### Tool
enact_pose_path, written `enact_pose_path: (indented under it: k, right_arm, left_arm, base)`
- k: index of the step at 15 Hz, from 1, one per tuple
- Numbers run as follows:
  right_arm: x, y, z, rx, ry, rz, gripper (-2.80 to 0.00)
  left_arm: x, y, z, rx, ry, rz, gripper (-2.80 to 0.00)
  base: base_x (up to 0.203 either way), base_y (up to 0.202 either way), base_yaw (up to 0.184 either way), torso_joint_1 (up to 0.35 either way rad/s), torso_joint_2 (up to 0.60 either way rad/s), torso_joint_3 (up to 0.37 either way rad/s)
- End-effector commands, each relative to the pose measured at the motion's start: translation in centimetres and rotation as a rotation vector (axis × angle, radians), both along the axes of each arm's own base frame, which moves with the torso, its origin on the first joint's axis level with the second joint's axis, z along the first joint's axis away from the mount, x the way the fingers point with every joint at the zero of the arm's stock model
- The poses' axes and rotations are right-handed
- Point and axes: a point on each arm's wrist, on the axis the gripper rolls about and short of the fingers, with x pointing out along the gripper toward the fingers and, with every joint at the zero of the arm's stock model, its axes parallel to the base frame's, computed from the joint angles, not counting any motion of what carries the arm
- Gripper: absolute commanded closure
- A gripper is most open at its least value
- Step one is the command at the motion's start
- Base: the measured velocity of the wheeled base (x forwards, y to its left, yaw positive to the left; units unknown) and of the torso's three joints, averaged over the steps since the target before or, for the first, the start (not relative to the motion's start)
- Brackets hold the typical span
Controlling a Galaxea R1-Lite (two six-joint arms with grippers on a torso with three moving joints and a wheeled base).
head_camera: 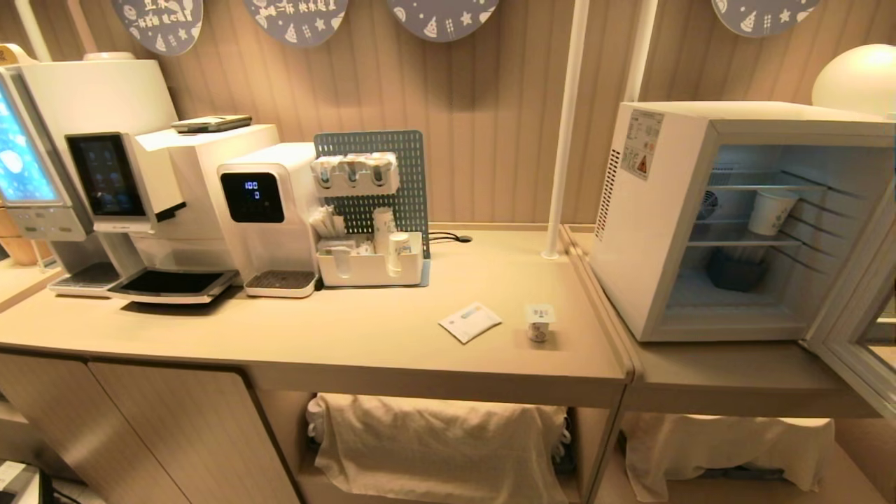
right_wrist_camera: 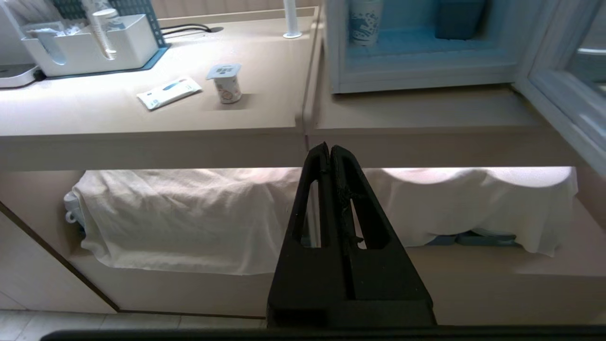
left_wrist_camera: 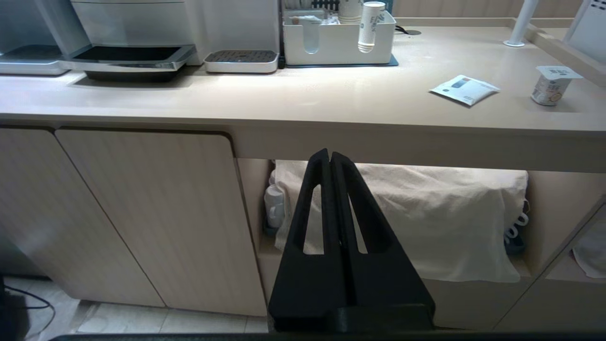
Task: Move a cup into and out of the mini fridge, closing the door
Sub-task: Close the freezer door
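Cup (head_camera: 539,323) is white w/ grey-printed lid & orange-brown print near base, on beige counter (head_camera: 350,329) up past black left gripper (left_wrist_camera: 330,158) & black right gripper (right_wrist_camera: 329,150); next to cup, white sachet (head_camera: 470,322) w/ blue-green print. Mini fridge (head_camera: 658,210) is white w/ pale blue-lit interior, yellow-red warning label on side, holding white paper cup (head_camera: 771,211) w/ blue pattern & dark blue tub (head_camera: 735,271); door (head_camera: 857,329) frame grey-blue. Straight ahead of both grippers under counter: cream cloths (left_wrist_camera: 426,218); further up, blue-grey pegboard (head_camera: 392,168), white organiser (head_camera: 371,266), white machines w/ black screens (head_camera: 105,175).
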Motion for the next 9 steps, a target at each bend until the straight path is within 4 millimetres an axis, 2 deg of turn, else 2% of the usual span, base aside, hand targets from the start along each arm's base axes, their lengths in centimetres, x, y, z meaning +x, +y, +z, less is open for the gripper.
enact_pose_path:
  k: [1,9]
  right_arm:
    - [0.02,0.0,0.0,0.0,0.003,-0.001,0.0]
    - [0.04,0.0,0.0,0.0,0.005,-0.001,0.0]
  left_arm:
    - [0.01,0.0,0.01,0.0,0.001,0.0,0.0]
    - [0.01,0.0,0.01,0.0,0.001,0.0,0.0]
  base:
    - [0.0,-0.191,0.0,0.002,0.01,0.005]
    - [0.0,-0.193,0.001,0.001,0.0,0.002]
